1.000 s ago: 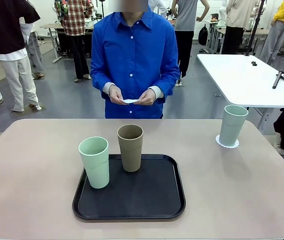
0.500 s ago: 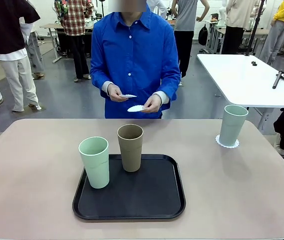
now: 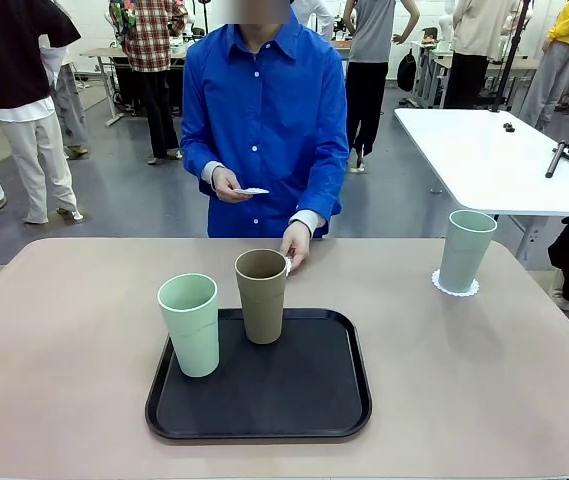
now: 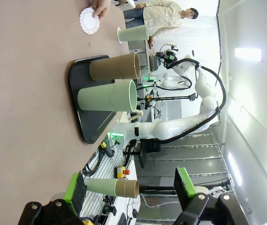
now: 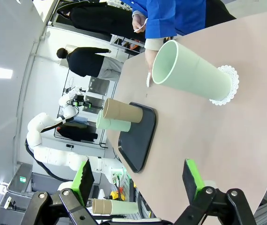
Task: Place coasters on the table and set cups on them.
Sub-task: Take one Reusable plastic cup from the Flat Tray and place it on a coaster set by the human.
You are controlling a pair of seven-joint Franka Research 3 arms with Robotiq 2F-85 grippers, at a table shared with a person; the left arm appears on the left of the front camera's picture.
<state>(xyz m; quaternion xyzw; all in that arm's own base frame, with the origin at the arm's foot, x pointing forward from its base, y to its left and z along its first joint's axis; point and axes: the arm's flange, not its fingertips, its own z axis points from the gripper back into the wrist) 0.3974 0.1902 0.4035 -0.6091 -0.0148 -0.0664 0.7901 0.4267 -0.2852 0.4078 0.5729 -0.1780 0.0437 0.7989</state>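
The table (image 3: pixel 64 400) has a smooth, matt beige-pink top with barely any shine. The black tray (image 3: pixel 304 400) looks like hard plastic, faintly satin along its raised rim. The olive-brown cup (image 3: pixel 262 296), the near mint cup (image 3: pixel 190 325) and the far mint cup (image 3: pixel 465 250) are all dull matt. The coaster (image 3: pixel 455 288) under the far one is thin white lacy paper. The person's blue shirt (image 3: pixel 264 110) is soft woven cloth

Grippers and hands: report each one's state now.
Left gripper: open, empty.
Right gripper: open, empty.
Person's right hand: holding a coaster.
Person's left hand: touching a second coaster on the table.
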